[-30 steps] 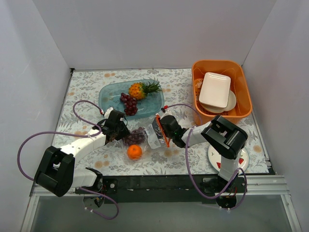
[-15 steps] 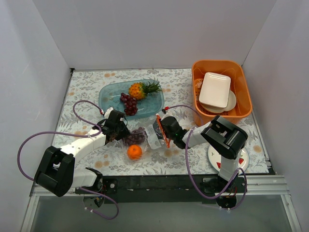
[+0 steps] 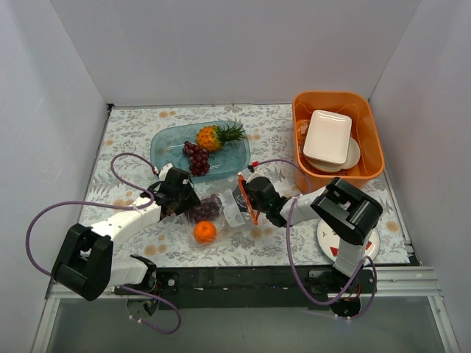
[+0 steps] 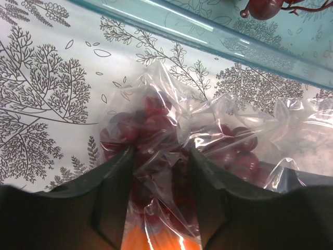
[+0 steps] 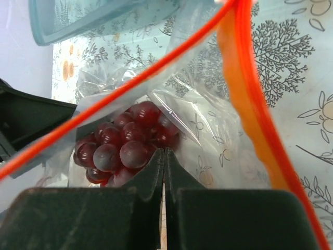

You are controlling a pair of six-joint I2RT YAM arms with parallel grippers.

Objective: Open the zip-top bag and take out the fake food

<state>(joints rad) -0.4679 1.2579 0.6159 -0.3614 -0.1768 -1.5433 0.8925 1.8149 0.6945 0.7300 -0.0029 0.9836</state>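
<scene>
clear zip-top bag [image 3: 230, 213] mid-frame, grapes [image 5: 125, 143] inside, right gripper [image 5: 164, 154] pinched shut on its mouth, left gripper [image 4: 159, 154] half-open astride its bottom

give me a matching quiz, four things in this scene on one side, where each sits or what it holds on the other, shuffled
Things:
1 pineapple
2 orange
3 white dish
4 bag

Place or state:
a in the orange bin
b inside the bag
c holds grapes
d in the teal tray

Pairs: 1-d, 2-b, 3-a, 4-c
</scene>
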